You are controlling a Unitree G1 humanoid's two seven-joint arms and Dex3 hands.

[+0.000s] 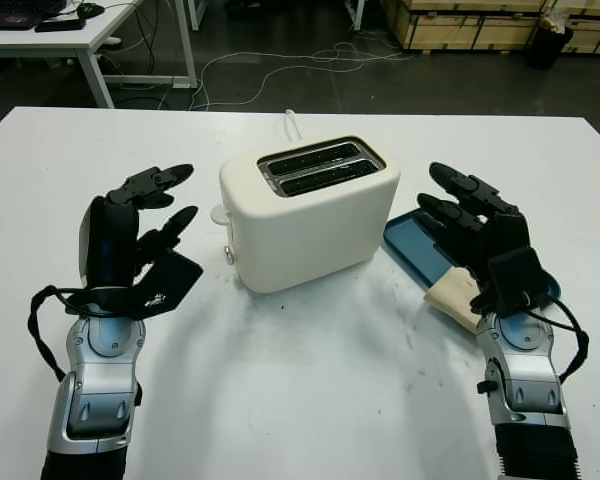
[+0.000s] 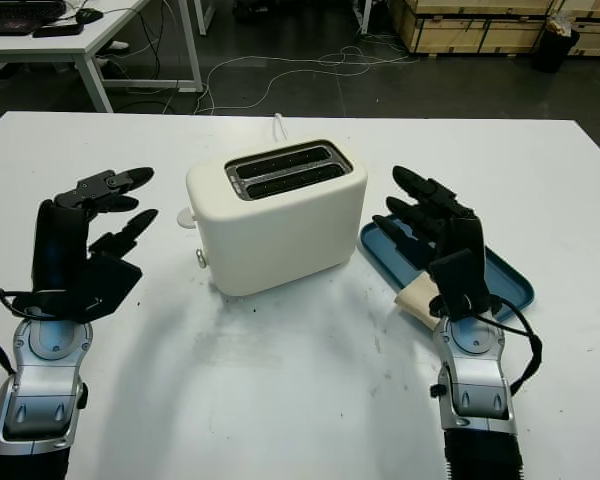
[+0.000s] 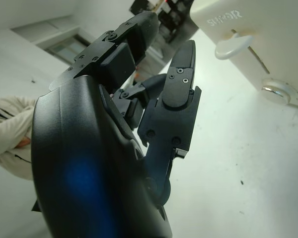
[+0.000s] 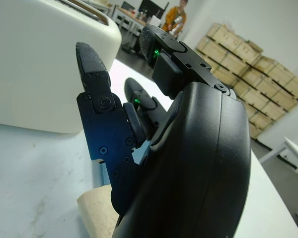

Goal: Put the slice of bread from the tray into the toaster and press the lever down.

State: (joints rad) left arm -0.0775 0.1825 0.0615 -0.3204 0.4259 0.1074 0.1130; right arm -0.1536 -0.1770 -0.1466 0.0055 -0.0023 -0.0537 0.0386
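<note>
A cream two-slot toaster [image 1: 310, 212] stands mid-table with both slots empty; its lever [image 1: 220, 214] and a knob are on the left end, also seen as the lever [image 3: 233, 45] in the left wrist view. To its right lies a blue tray [image 2: 510, 280] with a pale slice of bread [image 1: 458, 295] at its near end, partly hidden under my right hand. My right hand [image 1: 465, 210] hovers open over the tray and bread. My left hand [image 1: 160, 210] is open, raised left of the toaster, a short way from the lever.
The white table [image 1: 310, 400] has free room in front of the toaster. Its far edge runs behind the toaster, with the cord [image 1: 292, 122] trailing off it. Beyond are a desk [image 1: 70, 40], floor cables and wooden crates [image 1: 480, 22]. A person [image 4: 178, 15] sits far off.
</note>
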